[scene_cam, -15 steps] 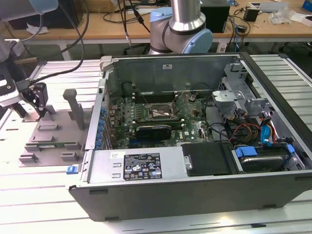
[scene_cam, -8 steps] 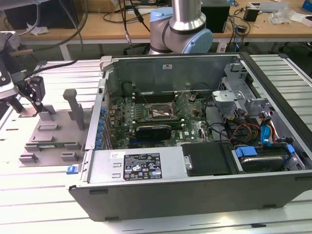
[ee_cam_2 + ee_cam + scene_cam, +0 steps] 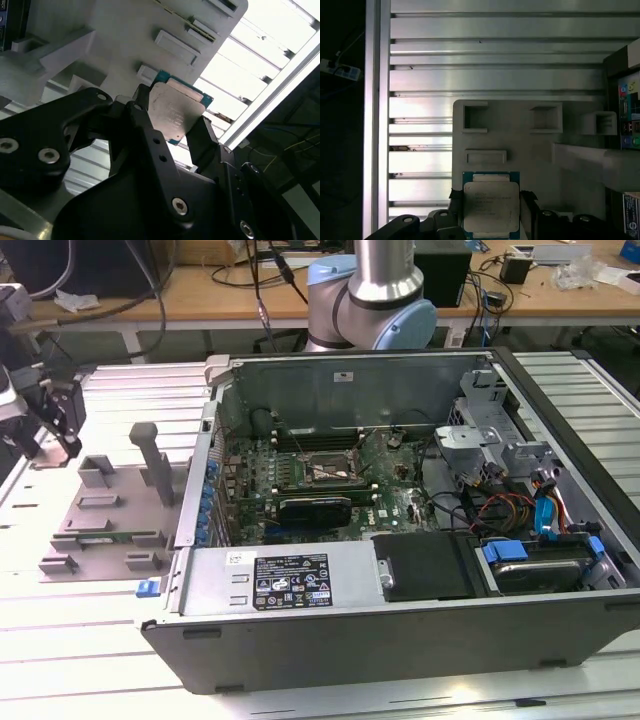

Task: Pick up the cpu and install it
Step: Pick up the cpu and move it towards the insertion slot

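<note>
Over the grey tray (image 3: 535, 150) beside the computer case (image 3: 400, 620), the end effector (image 3: 491, 196) clamps the cpu (image 3: 491, 207) by its edges, so pickup seems done and installing is left.

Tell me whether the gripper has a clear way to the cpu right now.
Probably yes. In the first wrist view the gripper brackets the cpu, its fingers pressed against two opposite edges at the edge of the grey tray, with nothing in between.
</note>
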You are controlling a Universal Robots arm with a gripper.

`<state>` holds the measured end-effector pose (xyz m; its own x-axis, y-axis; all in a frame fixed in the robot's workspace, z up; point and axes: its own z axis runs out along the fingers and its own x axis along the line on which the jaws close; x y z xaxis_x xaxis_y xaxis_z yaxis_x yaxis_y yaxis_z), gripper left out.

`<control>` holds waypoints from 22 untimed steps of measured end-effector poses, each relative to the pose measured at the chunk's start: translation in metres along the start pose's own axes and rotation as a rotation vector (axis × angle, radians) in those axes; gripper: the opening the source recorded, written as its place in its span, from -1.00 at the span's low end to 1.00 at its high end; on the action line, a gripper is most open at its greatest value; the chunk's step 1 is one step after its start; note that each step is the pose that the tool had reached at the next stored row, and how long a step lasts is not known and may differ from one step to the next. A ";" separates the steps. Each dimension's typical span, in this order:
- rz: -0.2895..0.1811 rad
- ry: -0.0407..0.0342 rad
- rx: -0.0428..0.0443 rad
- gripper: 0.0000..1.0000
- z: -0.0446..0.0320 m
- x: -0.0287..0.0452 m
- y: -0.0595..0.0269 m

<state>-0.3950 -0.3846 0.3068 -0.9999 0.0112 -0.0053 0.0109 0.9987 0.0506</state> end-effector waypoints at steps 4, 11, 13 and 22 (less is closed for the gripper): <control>0.000 0.0000 0.0000 0.08 -0.0224 -0.0001 0.0022; 0.000 0.0000 0.0000 0.08 -0.0514 -0.0003 0.0043; 0.000 -0.0001 -0.0001 0.08 -0.0612 -0.0003 0.0052; 0.000 -0.0001 0.0000 0.08 -0.0854 -0.0467 0.0092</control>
<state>-0.3487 -0.3803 0.3928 -0.9999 0.0111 -0.0055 0.0108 0.9987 0.0507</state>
